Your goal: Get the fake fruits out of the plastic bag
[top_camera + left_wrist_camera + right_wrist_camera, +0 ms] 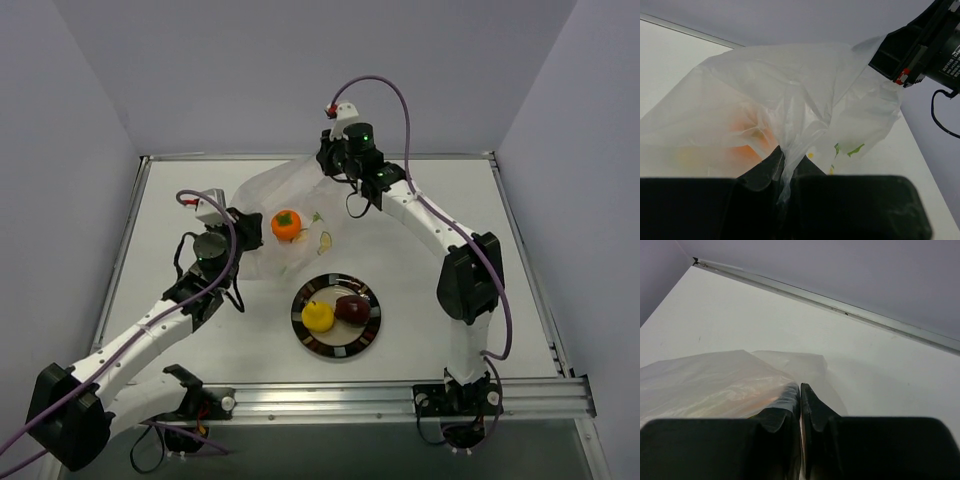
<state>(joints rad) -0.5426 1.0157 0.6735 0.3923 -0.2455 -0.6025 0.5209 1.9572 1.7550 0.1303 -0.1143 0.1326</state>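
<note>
Two of the fake fruits, the yellow fruit (pixel 318 316) and the dark red fruit (pixel 351 308), sit side by side on the black-rimmed plate (pixel 335 352), nearest our bases. Farther back we see the orange fruit (pixel 286 225) inside the plastic bag (pixel 268 192), which hangs stretched between our grippers above the white table (pixel 410 290) just beyond the plate. Our left gripper (pixel 786 161) is clamped tight on a fold at the bag's near left side, with the film bunched between its fingers. At the far side, our right gripper (pixel 800 390) has its jaws pressed together on the bag's far edge, a thin layer of film pinched between them.
</note>
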